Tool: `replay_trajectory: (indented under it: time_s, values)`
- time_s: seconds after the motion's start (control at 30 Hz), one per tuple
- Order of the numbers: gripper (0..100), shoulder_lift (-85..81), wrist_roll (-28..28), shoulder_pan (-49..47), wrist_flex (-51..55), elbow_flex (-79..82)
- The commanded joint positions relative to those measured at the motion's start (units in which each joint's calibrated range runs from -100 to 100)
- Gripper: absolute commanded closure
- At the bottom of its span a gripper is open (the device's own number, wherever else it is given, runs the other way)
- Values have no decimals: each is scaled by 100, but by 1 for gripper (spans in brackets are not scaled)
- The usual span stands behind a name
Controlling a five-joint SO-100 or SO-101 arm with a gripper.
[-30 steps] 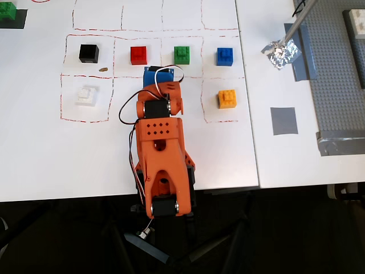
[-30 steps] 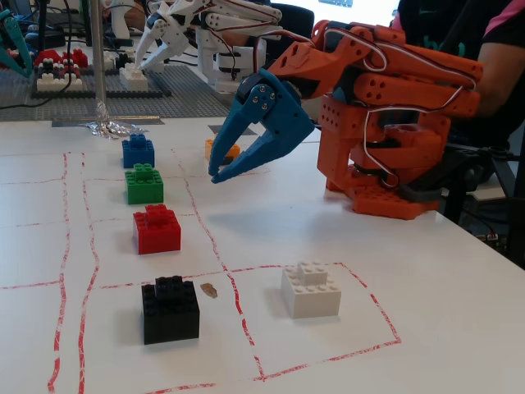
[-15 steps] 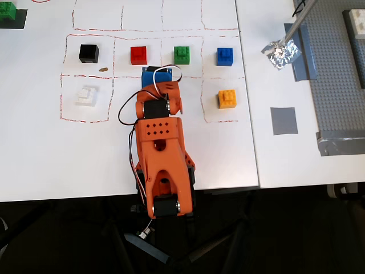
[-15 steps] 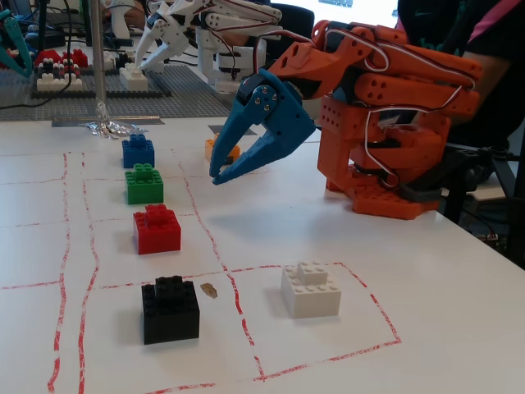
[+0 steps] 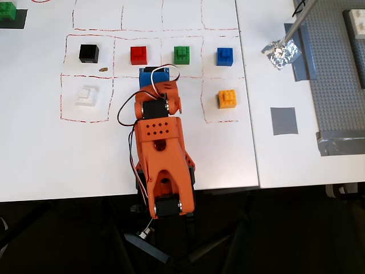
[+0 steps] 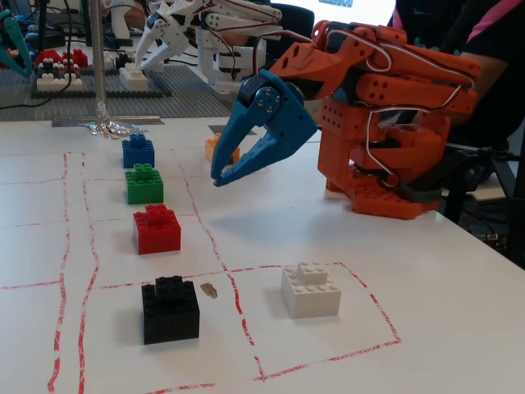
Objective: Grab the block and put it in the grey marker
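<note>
The blue fingers (image 6: 220, 179) hang closed and empty above the tabletop (image 6: 328, 345). The orange block (image 5: 227, 98) sits apart from the grey marker (image 5: 284, 121).

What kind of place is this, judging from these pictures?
Probably a robotics lab or workshop. A white table carries a hand-drawn red grid with toy bricks, a second white robot arm stands behind, and studded baseplates lie alongside.
</note>
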Motion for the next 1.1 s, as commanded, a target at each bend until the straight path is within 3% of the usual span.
replay_trajectory:
  time_s: [0.0,0.77,1.07]
  values:
    - [100,-94,-34,-5,-163,99]
    - [100,-17,-54,189,-163,54]
    - [100,2172,54,806,-105,-1351]
